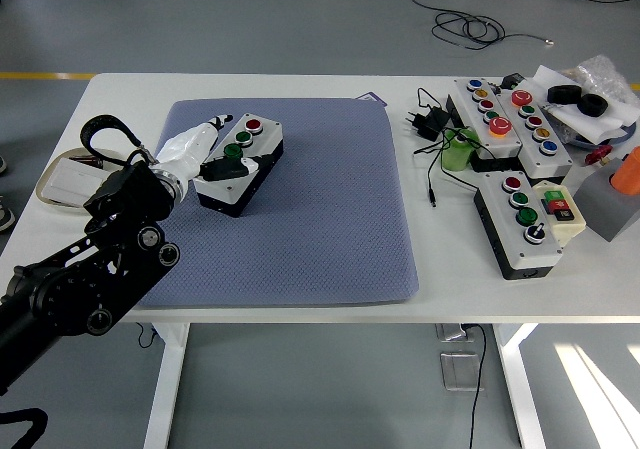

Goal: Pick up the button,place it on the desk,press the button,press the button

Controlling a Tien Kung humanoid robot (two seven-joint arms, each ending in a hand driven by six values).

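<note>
Where the near edge of the white table (pixel 300 314) runs along the bottom of the view, the left arm (pixel 80 279) enters from the lower left corner and reaches forward over the blue-grey mat (pixel 320 219) that covers the table's middle. At the end of that arm, the left hand (pixel 200 154), white-covered with dark fingertips, is over the button box (pixel 240 164), one finger over its lid near the lower green button; whether the fingers clasp the box, or press on it at all, cannot be told. This button box, white lid on a black base, sits on the mat's left far quarter, angled, with 3 caps visible: 2 green and 1 red at its far end. Just left of the mat, partly behind the arm, lies a flat white object with a tan rim (pixel 65 179). To the right, off the mat, a second box (pixel 525 219) with red, green and black controls rests on the bare table. Beyond it stands a green cylinder (pixel 460 152) with a black power adapter (pixel 430 121) and trailing wire beside it. Further back, a long panel of coloured buttons (pixel 500 114) lies at the far right, near black rings on white sheeting (pixel 585 104). An orange object (pixel 628 169) sits at the right edge
</note>
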